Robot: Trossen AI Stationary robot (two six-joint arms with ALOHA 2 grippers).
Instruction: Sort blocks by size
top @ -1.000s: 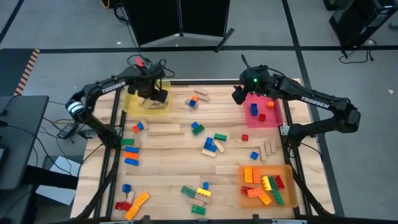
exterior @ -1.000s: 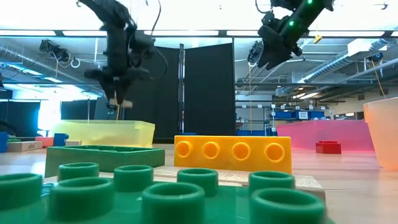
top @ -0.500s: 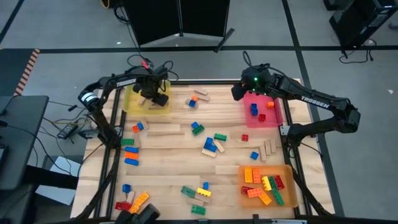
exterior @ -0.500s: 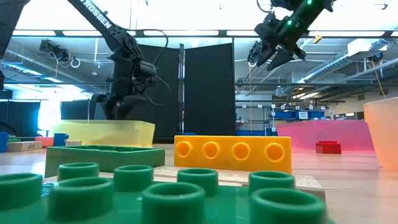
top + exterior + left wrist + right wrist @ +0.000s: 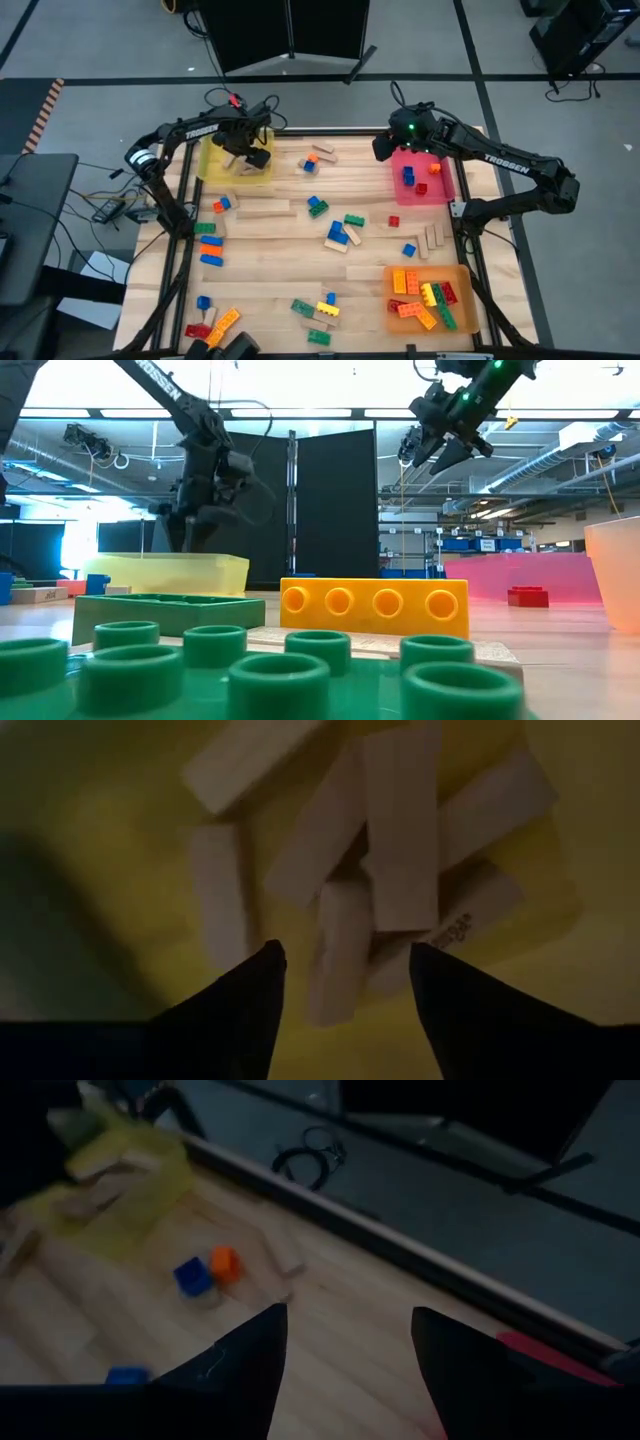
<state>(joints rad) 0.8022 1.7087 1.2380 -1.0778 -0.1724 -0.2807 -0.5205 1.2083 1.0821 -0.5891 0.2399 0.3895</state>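
Lowered since before, left hand (image 5: 340,960) over yellow tray (image 5: 214,170), fingers apart, empty, wooden blocks (image 5: 400,840) seemingly lying flat, criss-crossed.

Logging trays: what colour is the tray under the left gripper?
Translucent yellow tray, seen best in the high view.

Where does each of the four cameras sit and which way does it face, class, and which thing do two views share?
High view: above the table, looking straight down; both arms show, left gripper over the yellow tray, right gripper beside the red tray.
Low view: at table-top height, looking level across the yellow brick into the room; both arms show.
Left wrist view: looks into the yellow tray at wooden blocks, fingers apart.
Right wrist view: looks over the table, fingers apart.
Shared: the yellow tray shows in the high and low views.
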